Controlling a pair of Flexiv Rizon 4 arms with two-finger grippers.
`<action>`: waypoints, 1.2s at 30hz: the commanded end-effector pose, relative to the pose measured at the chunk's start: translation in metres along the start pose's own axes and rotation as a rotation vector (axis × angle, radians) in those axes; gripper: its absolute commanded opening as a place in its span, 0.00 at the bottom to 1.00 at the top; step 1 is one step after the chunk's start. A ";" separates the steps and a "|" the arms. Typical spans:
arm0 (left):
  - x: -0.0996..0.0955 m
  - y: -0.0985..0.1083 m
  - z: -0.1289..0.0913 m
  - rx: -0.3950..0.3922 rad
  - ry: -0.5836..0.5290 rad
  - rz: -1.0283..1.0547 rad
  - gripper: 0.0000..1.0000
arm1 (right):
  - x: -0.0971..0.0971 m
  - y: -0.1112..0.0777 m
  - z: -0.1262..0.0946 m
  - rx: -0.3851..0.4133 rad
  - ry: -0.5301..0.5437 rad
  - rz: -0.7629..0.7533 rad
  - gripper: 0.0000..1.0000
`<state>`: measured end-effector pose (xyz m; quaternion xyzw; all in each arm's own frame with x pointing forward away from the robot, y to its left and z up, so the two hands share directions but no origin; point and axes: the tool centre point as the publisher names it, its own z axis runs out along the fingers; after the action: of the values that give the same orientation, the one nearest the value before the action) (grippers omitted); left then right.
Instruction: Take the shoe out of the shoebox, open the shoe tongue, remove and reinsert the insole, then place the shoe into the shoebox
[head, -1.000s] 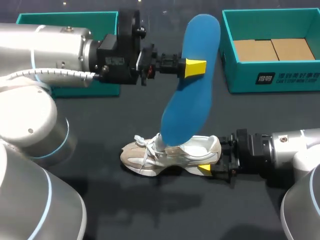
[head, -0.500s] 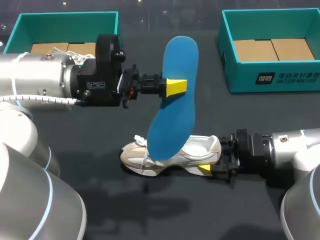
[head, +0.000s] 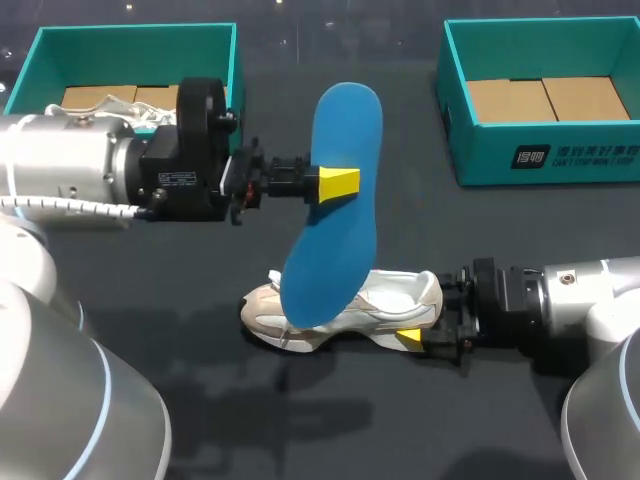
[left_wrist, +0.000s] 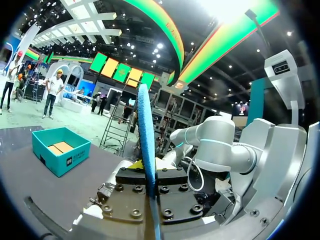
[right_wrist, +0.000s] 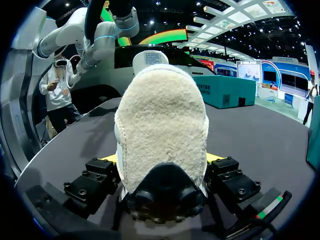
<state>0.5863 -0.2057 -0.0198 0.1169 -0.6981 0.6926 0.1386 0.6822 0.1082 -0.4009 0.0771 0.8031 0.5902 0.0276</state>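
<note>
A beige and white shoe (head: 340, 310) stands on its sole on the dark table, toe to the left. My right gripper (head: 420, 315) is shut on its heel; in the right wrist view the fuzzy heel (right_wrist: 162, 125) fills the gap between the fingers (right_wrist: 214, 158). My left gripper (head: 338, 183) is shut on the edge of a blue insole (head: 335, 210), which hangs in the air above the shoe with its lower end over the laces. In the left wrist view the insole (left_wrist: 146, 135) shows edge-on, pinched between the jaws of the left gripper (left_wrist: 150, 172).
A teal shoebox (head: 560, 155) with a cardboard floor stands at the back right. A second teal box (head: 130, 30) sits at the back left, partly hidden behind my left arm.
My left arm has drawn back to the left, carrying the insole leftward and slightly lower. The shoe and my right arm have stayed still.
</note>
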 end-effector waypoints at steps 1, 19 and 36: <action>0.001 0.002 -0.001 0.002 -0.002 0.001 0.00 | 0.001 0.001 0.001 0.006 0.000 0.001 0.00; 0.001 0.002 -0.001 0.002 -0.002 0.001 0.00 | -0.006 0.002 -0.037 0.219 -0.074 -0.015 1.00; 0.001 0.002 -0.001 0.002 -0.002 0.001 0.00 | -0.004 0.030 -0.080 0.836 -0.028 -0.096 1.00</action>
<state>0.5857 -0.2048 -0.0198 0.1169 -0.6987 0.6921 0.1387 0.6816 0.0463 -0.3680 0.0515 0.9138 0.3995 0.0522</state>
